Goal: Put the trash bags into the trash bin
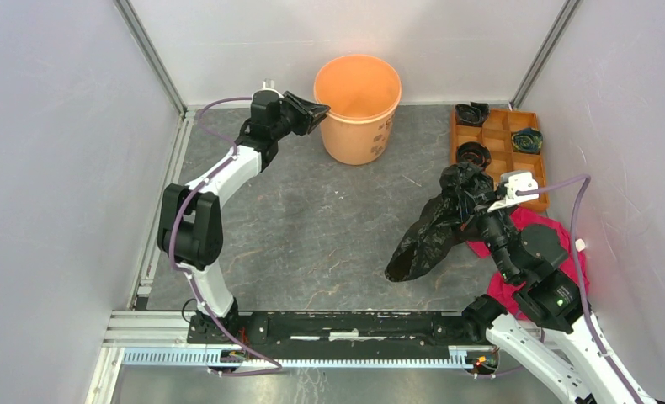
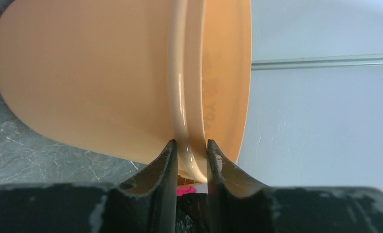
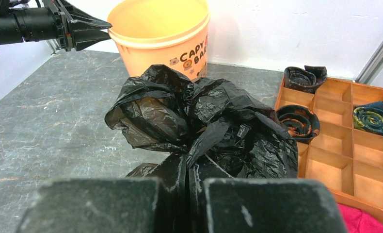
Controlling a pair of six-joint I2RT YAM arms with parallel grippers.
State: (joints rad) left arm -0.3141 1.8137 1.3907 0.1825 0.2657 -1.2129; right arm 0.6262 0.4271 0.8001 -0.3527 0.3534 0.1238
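Lower right of the overhead frame: the right gripper (image 1: 481, 202) has its jaws pressed together on a bunched neck of the trash bag (image 1: 430, 240). The bag droops from them toward the grey table (image 1: 312, 227). The thin, crinkled black film looks nearly weightless, floppy and slippery, so a gathered wad seems the surest hold. Farther back, upper centre and well apart, the orange trash bin (image 1: 359, 139) stands upright. The left gripper (image 1: 316, 112) has its jaws closed on the rolled rim, one inside and one outside.
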